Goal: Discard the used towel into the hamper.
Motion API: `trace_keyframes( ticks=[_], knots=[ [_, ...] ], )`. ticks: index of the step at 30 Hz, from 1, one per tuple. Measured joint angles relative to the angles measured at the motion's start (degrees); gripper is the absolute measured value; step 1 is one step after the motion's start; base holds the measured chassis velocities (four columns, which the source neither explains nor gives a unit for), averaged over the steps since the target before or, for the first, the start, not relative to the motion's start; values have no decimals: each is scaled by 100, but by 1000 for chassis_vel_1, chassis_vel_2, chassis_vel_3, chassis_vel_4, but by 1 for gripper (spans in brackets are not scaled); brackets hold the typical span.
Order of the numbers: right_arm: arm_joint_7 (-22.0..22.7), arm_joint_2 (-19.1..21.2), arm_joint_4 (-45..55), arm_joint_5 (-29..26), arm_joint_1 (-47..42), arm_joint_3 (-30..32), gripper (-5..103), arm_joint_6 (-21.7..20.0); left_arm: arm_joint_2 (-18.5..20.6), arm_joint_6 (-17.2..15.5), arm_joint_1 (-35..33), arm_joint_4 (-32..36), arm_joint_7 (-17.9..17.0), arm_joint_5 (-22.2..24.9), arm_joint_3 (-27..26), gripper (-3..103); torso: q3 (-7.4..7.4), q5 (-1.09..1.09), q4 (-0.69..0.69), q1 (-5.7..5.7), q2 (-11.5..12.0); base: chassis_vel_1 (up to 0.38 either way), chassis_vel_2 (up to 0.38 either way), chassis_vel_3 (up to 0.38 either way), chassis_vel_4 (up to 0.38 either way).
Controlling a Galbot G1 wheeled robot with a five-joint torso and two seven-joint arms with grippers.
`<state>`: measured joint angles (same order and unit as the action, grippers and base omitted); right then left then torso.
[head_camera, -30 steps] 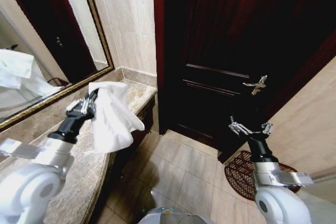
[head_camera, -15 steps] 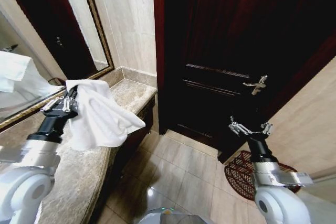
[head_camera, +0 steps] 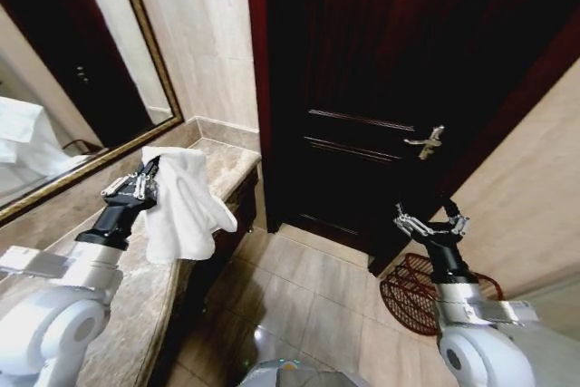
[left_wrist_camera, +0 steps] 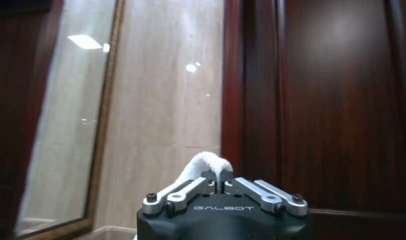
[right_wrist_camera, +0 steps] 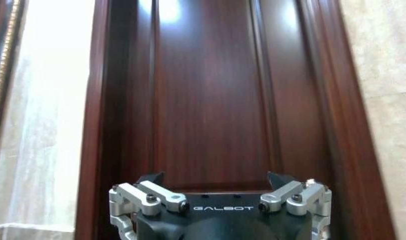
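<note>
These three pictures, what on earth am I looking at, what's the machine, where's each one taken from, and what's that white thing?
It is a wheeled robot with two arms in a bathroom. The wide picture comes from a camera on its head, looking down past both arms. The other two come from cameras on its wrists, each looking out over its own pincer toward the dark wooden door.

The left pincer is shut on a white towel, held up over the stone counter below a mirror. The left wrist picture shows a tuft of towel pinched between the fingertips. The right pincer is open and holds nothing. Just behind it, on the tiled floor, stands the hamper, a reddish wire basket.
</note>
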<state>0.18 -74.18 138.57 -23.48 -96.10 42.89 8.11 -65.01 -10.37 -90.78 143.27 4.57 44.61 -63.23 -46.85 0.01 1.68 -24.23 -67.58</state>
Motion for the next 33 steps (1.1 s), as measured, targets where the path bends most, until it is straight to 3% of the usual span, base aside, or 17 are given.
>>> trace_keyframes(
  ticks=[33],
  knots=[
    [-28, -34, -37, 37, -2, -17, 100, 64, 56, 55, 51, -3, 129, -143, 273, 1, 0, -1, 1, 0, 0, -118, -114, -115, -112]
  ],
)
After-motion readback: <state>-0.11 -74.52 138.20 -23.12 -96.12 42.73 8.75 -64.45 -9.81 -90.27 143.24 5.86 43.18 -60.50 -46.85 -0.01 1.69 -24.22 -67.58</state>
